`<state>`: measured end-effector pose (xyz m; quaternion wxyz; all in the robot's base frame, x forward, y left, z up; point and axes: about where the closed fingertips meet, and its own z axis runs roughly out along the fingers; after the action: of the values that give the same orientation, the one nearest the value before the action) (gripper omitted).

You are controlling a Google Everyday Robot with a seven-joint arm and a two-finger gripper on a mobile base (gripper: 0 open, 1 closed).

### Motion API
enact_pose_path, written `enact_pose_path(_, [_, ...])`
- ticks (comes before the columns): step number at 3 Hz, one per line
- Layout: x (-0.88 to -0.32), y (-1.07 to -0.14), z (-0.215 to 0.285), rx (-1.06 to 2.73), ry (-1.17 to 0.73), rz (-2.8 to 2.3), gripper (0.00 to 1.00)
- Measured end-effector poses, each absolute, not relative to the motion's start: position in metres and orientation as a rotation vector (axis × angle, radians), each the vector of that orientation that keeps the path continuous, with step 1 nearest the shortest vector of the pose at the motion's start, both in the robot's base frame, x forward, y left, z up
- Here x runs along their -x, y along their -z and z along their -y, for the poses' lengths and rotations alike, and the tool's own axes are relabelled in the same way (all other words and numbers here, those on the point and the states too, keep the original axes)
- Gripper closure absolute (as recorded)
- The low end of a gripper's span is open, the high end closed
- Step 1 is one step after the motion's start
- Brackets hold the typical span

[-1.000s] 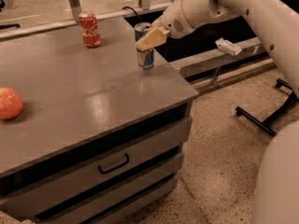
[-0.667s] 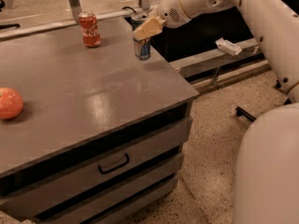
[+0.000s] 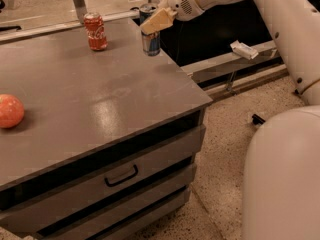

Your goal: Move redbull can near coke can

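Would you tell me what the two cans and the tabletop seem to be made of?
The coke can and redbull can look like thin painted metal, probably aluminium: silver tops and glossy printed sides. The tabletop seems smooth grey laminate or coated metal, given its soft sheen. The gripper holds the redbull can at the table's far edge.

There are two cans on the one desk point(image 3: 100, 94): one redbull can point(image 3: 150, 43) and one coke can point(image 3: 95, 31). There is one round orange-red fruit point(image 3: 10, 111) and one drawer handle point(image 3: 121, 176). One tool point(image 3: 149, 25) is at the far desk edge, clasped on the upper part of the redbull can.
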<state>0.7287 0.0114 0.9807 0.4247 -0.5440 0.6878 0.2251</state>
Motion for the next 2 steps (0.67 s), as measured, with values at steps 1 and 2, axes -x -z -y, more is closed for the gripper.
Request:
enact_pose_path(1, [-0.743,-0.976,-0.018,1.315,-0.57,-1.694,1.0])
enact_pose_path(2, [-0.77,-0.965,-0.037,1.291,-0.578,-1.658,1.0])
